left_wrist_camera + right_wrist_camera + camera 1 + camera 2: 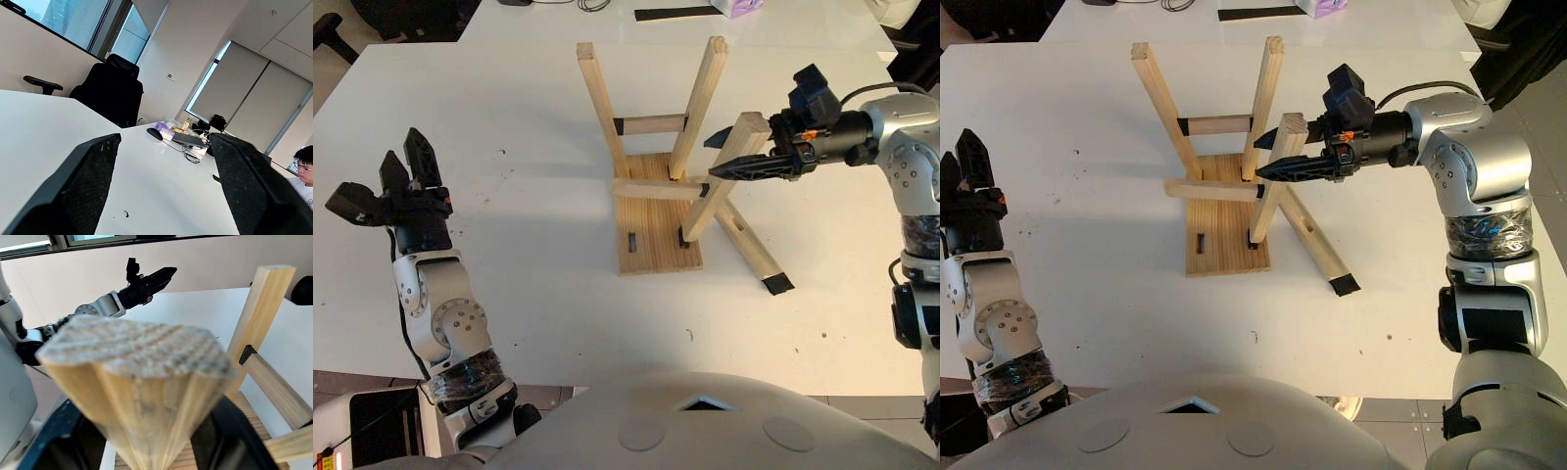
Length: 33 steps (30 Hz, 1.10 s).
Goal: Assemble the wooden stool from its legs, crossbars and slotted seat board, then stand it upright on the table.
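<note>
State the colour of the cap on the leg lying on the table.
Black cap; best in left eye view.

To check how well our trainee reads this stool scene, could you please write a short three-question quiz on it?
1. True or false: the seat board lies flat on the table.
2. What do the right jaws hold? A the seat board; B a tilted leg; C nothing.
3. Short answer: are the left jaws open or shut?

Key: 1 true; 2 B; 3 open.
</note>
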Tool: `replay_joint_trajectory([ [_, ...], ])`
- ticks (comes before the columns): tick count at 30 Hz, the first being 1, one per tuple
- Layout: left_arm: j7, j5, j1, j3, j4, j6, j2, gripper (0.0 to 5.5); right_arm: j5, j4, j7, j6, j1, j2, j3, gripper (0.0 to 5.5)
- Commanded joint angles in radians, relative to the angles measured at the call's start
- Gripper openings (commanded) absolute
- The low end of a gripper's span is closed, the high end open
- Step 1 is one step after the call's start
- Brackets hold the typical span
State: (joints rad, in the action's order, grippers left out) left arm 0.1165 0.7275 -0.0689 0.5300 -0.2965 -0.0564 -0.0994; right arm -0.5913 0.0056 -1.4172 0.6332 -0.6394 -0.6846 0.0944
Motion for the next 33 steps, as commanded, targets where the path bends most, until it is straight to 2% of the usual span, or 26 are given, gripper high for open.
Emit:
replay_joint_trajectory([
  [1, -0.004, -0.019, -0.013, -0.019, 0.007, 0.005, 0.011, 3.39, 0.022, -0.067, 0.007, -0.042, 0.011, -0.019, 0.004, 2.04],
  [7, -0.013, -0.028, -0.047, -0.022, -0.017, 0.017, 0.034, 3.39, 0.037, -0.182, -0.007, -0.056, 0.081, -0.054, 0.044, 2.04],
  [12, -0.013, -0.033, -0.051, -0.053, -0.032, 0.02, 0.052, 3.39, 0.128, -0.119, 0.053, -0.068, 0.132, -0.042, 0.13, 2.04],
  [18, 0.005, -0.03, -0.062, -0.084, -0.037, 0.015, 0.046, 3.39, 0.128, -0.096, 0.093, -0.002, 0.128, -0.051, 0.181, 2.04],
  [29, 0.006, -0.065, -0.084, -0.185, -0.061, 0.01, 0.072, 3.39, 0.18, -0.162, 0.132, -0.001, 0.191, -0.124, 0.291, 2.04],
  [33, 0.006, -0.073, -0.083, -0.203, -0.064, 0.009, 0.072, 3.39, 0.165, -0.177, 0.154, 0.016, 0.175, -0.126, 0.293, 2.04],
])
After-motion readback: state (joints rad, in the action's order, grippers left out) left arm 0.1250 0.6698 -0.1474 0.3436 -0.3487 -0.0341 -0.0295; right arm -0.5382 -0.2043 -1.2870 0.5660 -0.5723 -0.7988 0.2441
